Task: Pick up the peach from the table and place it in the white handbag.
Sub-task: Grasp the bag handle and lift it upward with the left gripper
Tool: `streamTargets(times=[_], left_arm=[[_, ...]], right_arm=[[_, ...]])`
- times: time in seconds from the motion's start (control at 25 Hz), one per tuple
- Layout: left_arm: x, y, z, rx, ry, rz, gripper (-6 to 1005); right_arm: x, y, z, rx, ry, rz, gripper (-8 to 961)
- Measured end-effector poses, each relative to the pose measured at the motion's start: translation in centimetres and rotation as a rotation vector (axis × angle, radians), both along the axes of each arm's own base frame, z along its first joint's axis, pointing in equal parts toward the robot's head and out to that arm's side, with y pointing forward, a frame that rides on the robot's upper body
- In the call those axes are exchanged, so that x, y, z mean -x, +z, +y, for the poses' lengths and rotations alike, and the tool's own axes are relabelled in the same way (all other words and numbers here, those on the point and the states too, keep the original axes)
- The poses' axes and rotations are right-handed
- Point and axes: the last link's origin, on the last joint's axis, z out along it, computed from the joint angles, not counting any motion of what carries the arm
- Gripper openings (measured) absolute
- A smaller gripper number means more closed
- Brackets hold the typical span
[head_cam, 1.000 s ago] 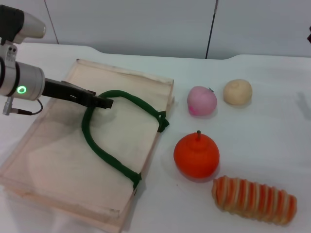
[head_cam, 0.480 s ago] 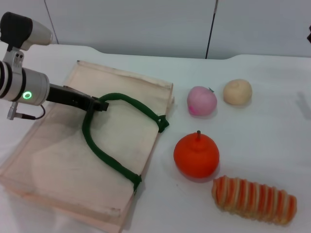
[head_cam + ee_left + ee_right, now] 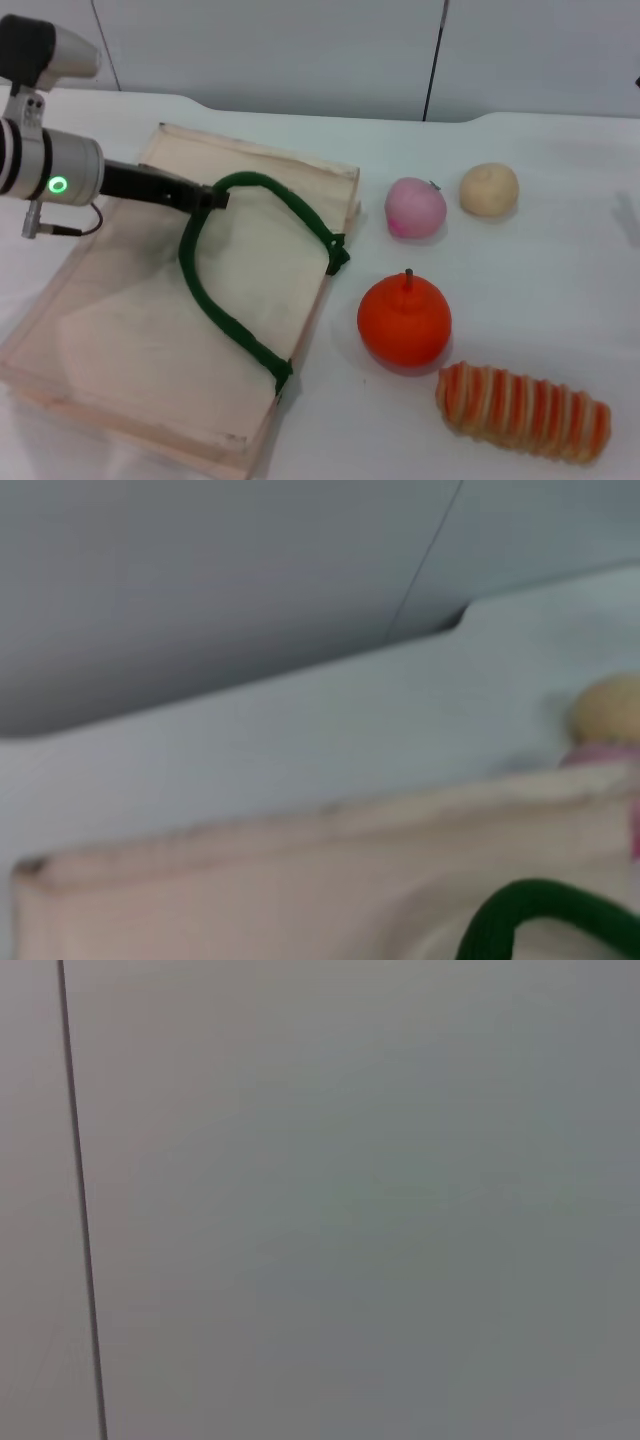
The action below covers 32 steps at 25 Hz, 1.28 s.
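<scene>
The left gripper (image 3: pixel 212 197) reaches in from the left over the bag (image 3: pixel 120 330), its dark jaws closed on the top of the green handle (image 3: pixel 215 310), which lies mostly flat in a loop on the cloth. The bag lies flat on the table (image 3: pixel 560 290), filling the left half of the head view. In the left wrist view the bag's far edge (image 3: pixel 300 825) and a bend of the handle (image 3: pixel 540 905) show.

The peach (image 3: pixel 415 207) sits on the table just right of the bag's far corner, well apart from the left gripper and untouched. Close beside it on the right is a beige lump (image 3: pixel 489 189). Nearer the robot stands an orange fruit (image 3: pixel 404 319), and right of that lies a striped roll (image 3: pixel 522 411).

Counted: one bag, one handle in sight, one peach, one lump, one orange fruit, one roll.

The right gripper is out of sight; its wrist view shows only a plain grey wall (image 3: pixel 350 1200).
</scene>
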Motion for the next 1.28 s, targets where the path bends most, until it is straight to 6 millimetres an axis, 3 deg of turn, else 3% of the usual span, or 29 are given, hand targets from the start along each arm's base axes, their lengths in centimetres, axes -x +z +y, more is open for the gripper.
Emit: streamTargets(times=[0.24, 0.52, 0.72, 0.92, 1.28], left_arm=[[-1.2, 2.2, -0.6, -0.056, -0.113, -0.142, 120], [-3.6, 8.3, -3.7, -0.12, -0.404, -0.36, 121], [-3.3, 11.5, -5.7, -0.122, -0.471, -0.408, 123], [-2.7, 12.8, -6.4, -0.149, -0.435, -0.401, 124], [-3.3, 14.2, -6.0, -0.166, -0.398, -0.413, 125]], right_arm=[[-0.1, 0.0, -0.1, 0.0, -0.002, 0.0, 864], [-0.1, 0.0, -0.1, -0.002, -0.004, 0.001, 862], [-0.1, 0.0, -0.1, -0.002, -0.005, 0.002, 861], [-0.4, 0.1, -0.3, 0.0, -0.012, 0.019, 859], [0.0, 0.0, -0.1, 0.064, 0.032, 0.069, 857]])
